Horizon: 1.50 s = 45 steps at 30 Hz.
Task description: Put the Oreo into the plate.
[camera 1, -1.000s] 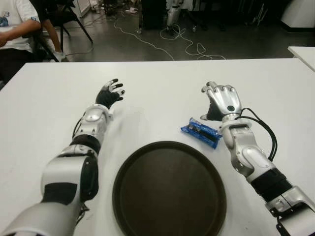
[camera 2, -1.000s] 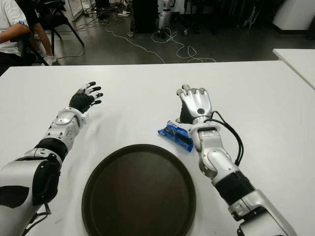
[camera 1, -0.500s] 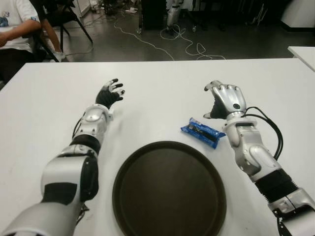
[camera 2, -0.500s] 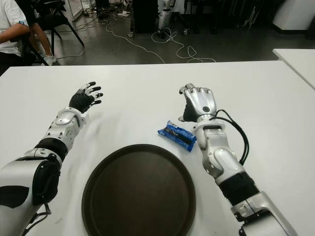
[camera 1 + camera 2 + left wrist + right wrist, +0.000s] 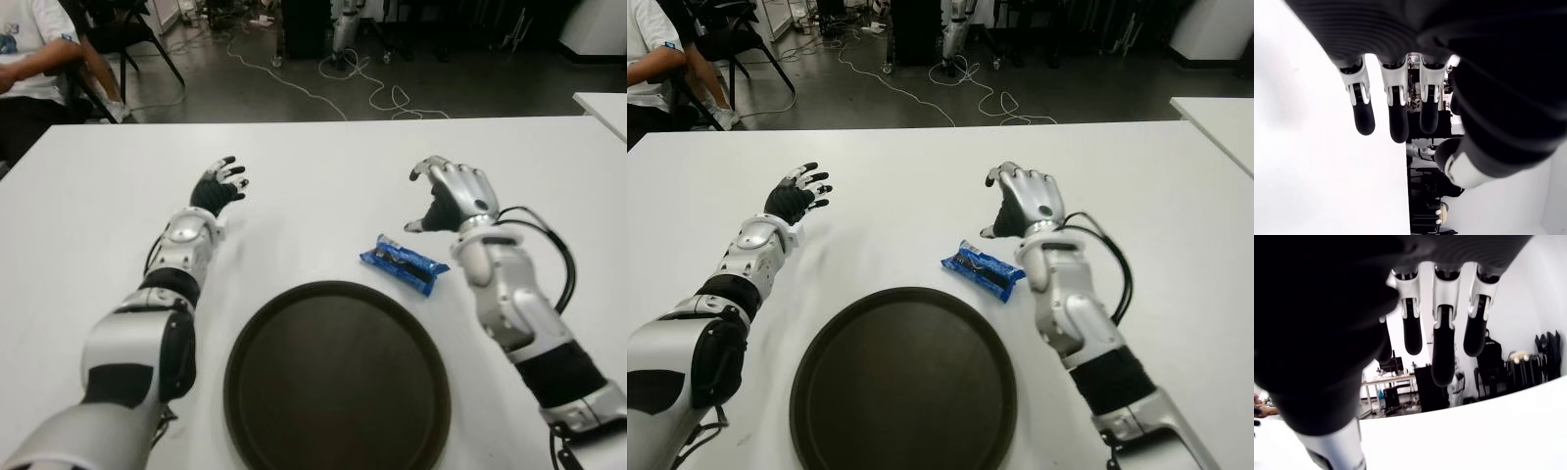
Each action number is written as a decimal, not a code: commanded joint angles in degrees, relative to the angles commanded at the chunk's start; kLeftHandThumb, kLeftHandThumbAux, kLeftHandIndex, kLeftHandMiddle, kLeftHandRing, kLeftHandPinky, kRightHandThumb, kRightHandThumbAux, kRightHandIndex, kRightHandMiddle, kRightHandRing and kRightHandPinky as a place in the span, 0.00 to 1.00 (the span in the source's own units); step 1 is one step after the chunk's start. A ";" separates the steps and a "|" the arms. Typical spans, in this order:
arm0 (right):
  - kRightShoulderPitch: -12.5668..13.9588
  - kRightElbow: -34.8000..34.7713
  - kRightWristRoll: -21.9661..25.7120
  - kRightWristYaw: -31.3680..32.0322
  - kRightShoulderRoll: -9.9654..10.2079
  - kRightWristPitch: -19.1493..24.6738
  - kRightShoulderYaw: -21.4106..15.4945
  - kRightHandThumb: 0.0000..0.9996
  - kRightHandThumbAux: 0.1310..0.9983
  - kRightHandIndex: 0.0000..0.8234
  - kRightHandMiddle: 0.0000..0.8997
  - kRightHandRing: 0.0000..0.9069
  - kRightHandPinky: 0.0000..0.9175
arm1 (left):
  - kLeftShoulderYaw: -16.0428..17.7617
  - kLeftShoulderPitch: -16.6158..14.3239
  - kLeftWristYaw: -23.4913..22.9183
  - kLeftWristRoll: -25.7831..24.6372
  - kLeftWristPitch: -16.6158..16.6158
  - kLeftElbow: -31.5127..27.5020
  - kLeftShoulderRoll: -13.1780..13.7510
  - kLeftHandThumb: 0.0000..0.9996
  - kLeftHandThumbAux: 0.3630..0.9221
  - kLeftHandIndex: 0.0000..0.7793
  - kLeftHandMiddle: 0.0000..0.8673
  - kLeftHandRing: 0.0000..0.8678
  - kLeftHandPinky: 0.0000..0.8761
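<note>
The round dark plate (image 5: 338, 377) is sitting empty nearest the robot, the blue Oreo packet (image 5: 403, 263) is lying just beyond its rim, the right hand (image 5: 453, 199) is hovering open-fingered past it, seemingly lining up a grasp, and the left hand (image 5: 217, 186) is idling, fingers spread.

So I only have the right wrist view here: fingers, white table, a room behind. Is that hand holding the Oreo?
Observer: No. The Oreo pack lies on the table, and the right hand is open just beyond it, not touching.
Operator: Where's the plate from there?
Observer: The dark round plate sits nearer the robot than the pack, with nothing in it.
Operator: And the other hand?
Observer: The left hand is far off on the left side of the table, fingers spread, holding nothing.
</note>
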 joint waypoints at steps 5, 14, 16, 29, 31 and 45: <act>-0.60 -2.45 1.95 6.42 -0.92 2.39 -0.90 0.00 0.84 0.27 0.52 0.48 0.37 | -0.03 -0.05 0.12 0.04 0.07 0.01 -0.02 0.00 0.75 0.14 0.21 0.22 0.24; -1.02 -2.88 1.81 9.45 -2.01 3.66 -1.00 0.00 0.75 0.12 0.26 0.23 0.10 | -0.11 -0.07 0.14 0.12 0.17 0.02 0.05 0.00 0.76 0.14 0.21 0.22 0.24; -1.25 -3.15 1.41 10.27 -2.29 4.32 -0.81 0.00 0.73 0.10 0.22 0.19 0.07 | -0.12 -0.06 0.10 0.13 0.17 0.02 0.05 0.00 0.76 0.13 0.21 0.22 0.24; -2.02 -3.16 0.71 12.33 -3.16 5.23 0.11 0.00 0.71 0.09 0.11 0.07 0.00 | -0.25 -0.03 0.17 0.22 0.12 0.02 0.05 0.00 0.76 0.13 0.21 0.21 0.23; -2.14 -3.07 0.72 12.87 -3.19 5.52 0.28 0.00 0.72 0.09 0.11 0.07 0.00 | -0.26 -0.01 0.22 0.22 0.09 0.02 0.01 0.00 0.76 0.14 0.21 0.21 0.23; -3.98 2.28 1.11 14.10 -2.69 6.43 2.85 0.00 0.75 0.10 0.14 0.09 0.00 | -0.33 -0.04 0.34 0.28 0.06 -0.02 -0.01 0.00 0.76 0.13 0.21 0.21 0.22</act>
